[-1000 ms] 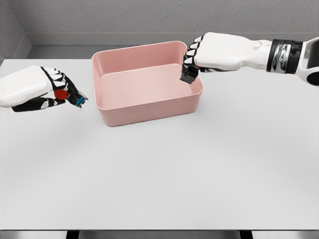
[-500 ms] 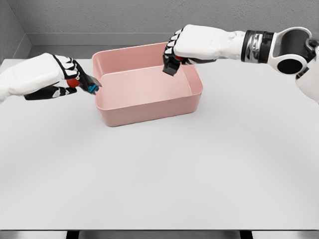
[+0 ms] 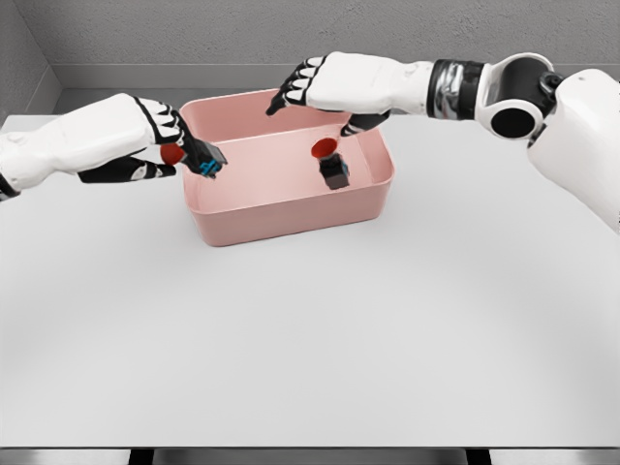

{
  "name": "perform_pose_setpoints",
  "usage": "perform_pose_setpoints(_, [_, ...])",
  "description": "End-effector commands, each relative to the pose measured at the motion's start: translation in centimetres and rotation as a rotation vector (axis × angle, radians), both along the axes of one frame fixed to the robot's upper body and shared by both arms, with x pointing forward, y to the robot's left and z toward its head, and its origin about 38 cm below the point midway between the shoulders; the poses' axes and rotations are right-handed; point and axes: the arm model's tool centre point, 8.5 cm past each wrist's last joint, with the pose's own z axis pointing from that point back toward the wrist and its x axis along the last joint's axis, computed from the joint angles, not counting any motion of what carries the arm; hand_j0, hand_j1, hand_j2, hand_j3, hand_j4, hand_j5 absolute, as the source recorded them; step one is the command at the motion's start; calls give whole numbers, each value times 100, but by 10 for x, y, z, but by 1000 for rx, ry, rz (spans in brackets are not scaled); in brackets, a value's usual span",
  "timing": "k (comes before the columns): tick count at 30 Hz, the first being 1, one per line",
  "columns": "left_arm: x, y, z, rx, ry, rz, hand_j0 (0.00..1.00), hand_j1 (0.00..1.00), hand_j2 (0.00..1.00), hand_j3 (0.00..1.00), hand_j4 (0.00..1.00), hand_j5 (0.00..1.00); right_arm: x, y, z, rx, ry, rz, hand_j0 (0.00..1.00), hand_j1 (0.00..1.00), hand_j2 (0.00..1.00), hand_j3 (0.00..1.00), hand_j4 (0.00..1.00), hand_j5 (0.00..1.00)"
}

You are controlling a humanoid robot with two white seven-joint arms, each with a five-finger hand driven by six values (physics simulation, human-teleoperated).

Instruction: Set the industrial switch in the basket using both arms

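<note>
Half a second earlier the right hand [image 3: 325,85] had gripped a red-capped industrial switch [image 3: 332,165] above the pink basket [image 3: 291,215]; now its fingers were spread and empty, and that switch sat inside the basket toward its right wall, probably just dropped. The left hand [image 3: 160,145] had advanced to the basket's left rim, clenched around a second switch [image 3: 206,163] with a blue tip; to my eye only that release was left.

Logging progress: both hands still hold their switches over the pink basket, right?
Not quite. In the head view only the left hand holds a switch; the right hand is open, its switch released inside the pink basket.
</note>
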Motion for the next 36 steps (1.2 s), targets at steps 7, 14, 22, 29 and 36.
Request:
perform_pose_setpoints(7, [4, -14, 4, -28, -6, -27, 48, 48, 48, 48, 48, 48, 8, 20, 9, 33, 2, 6, 100, 100, 100, 100, 100, 100])
perform_pose_setpoints(14, [18, -28, 5, -32, 2, -46, 48, 48, 48, 48, 48, 48, 20, -74, 0, 8, 23, -178, 100, 100, 100, 100, 100, 100])
perform_pose_setpoints(22, [28, -16, 1, -38, 23, 0, 49, 49, 49, 49, 49, 49, 9, -172, -5, 19, 35, -357, 100, 100, 100, 100, 100, 100])
perform_pose_setpoints(29, [48, -17, 4, -55, 27, 27, 50, 50, 50, 50, 50, 50, -12, -228, -8, 47, 58, -446, 100, 100, 100, 100, 100, 100])
perform_pose_setpoints(36, [57, -35, 3, -51, 43, 0, 50, 50, 50, 50, 50, 50, -30, -233, -21, 11, 77, -429, 100, 100, 100, 100, 100, 100])
